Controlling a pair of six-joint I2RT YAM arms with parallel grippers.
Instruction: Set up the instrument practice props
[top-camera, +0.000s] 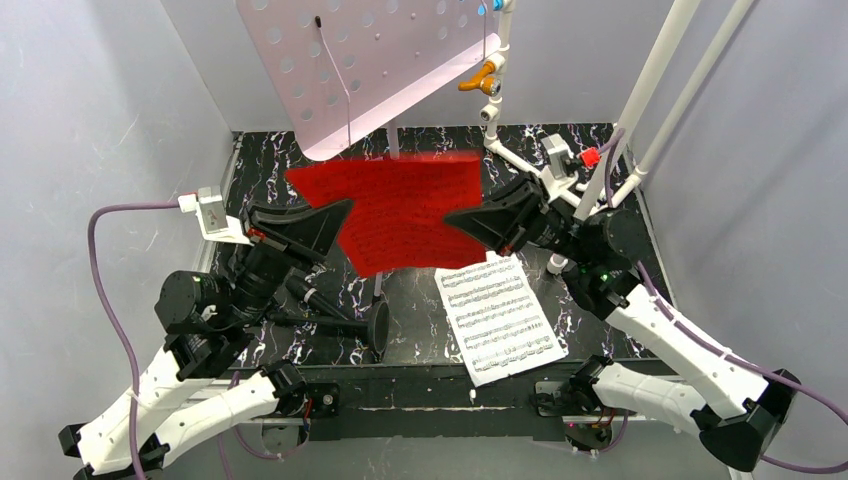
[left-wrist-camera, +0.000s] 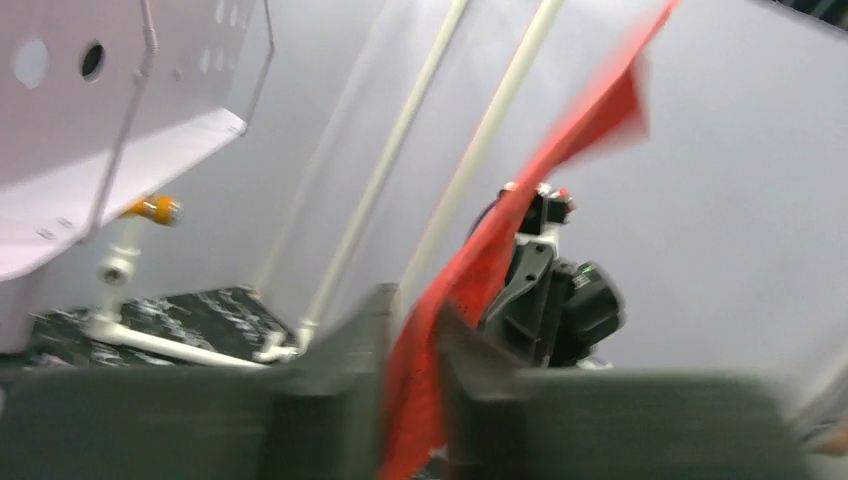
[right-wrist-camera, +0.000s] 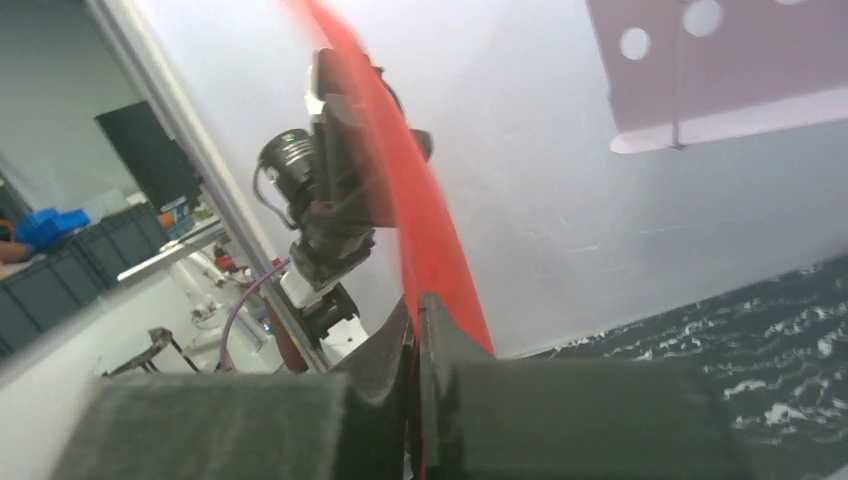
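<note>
Blurrily seen, the left fingers (left-wrist-camera: 340, 390) and right fingers (right-wrist-camera: 455, 360) pinch the red sheet (top-camera: 400, 210) at its 9 and 3 o'clock edges, above the surface (top-camera: 420, 300). Its 12 o'clock edge hides the post of the lilac music stand (top-camera: 370, 60), whose top is cropped. The white sheet (top-camera: 497, 315) lies at 5 o'clock.
</note>
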